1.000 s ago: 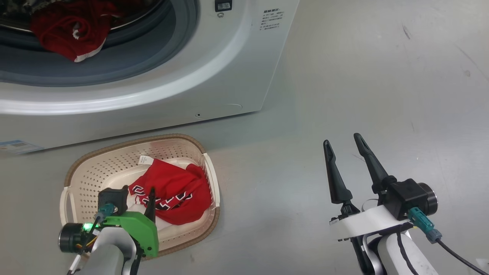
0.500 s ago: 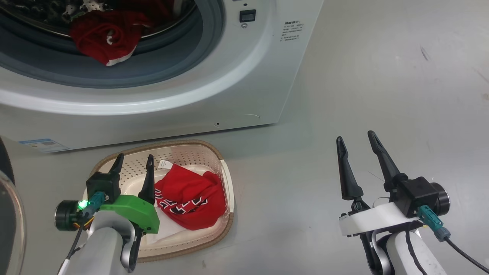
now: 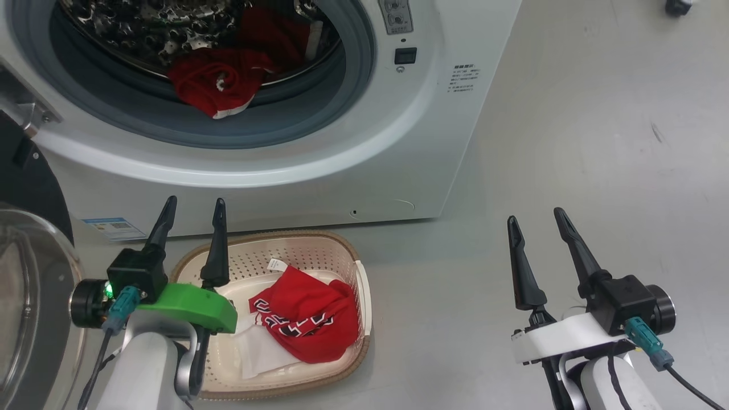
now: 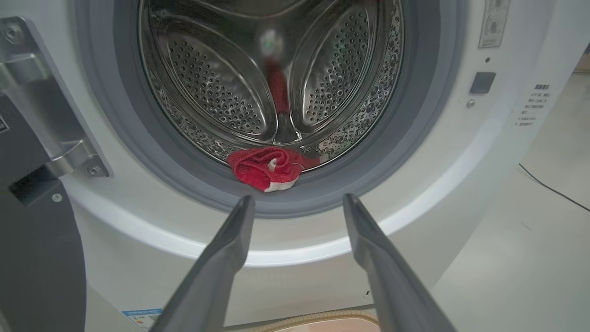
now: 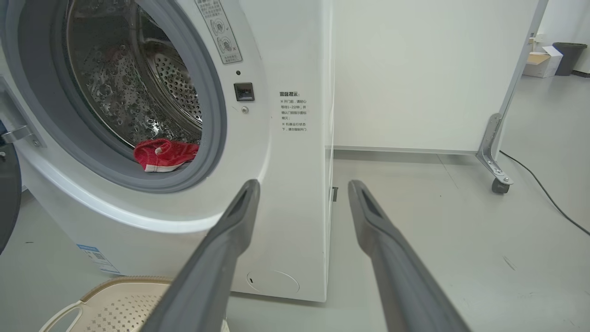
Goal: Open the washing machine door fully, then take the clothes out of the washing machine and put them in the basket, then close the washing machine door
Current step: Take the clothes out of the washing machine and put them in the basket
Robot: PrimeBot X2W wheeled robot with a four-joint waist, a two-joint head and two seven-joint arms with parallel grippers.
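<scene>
Both arms up, nothing in hand! The left pincer (image 3: 195, 202) has its two dark fingers spread apart, and so does the right pincer (image 3: 535, 215). Both point up toward the washing machine (image 3: 398, 159).

Just beside the left pincer, on its right and partly behind its green mount, the cream basket (image 3: 285, 234) sits on the floor (image 3: 569, 142) against the foot of the machine. Inside it lies a red lettered garment (image 3: 310, 322), bunched toward the side away from the left pincer. Its printed band runs on a slant and its white tag (image 3: 277, 265) points toward the machine.

Ahead of the left pincer's tips, the steel drum (image 3: 125, 28) stands open. A red garment with white trim (image 3: 213, 85) is crumpled at the drum's front lip, spilling onto the grey gasket (image 3: 319, 108), white edge hanging outward.

The door (image 3: 28, 182) is swung out wide, off to the left pincer's left. The right pincer stands well apart from the basket, over bare floor.
</scene>
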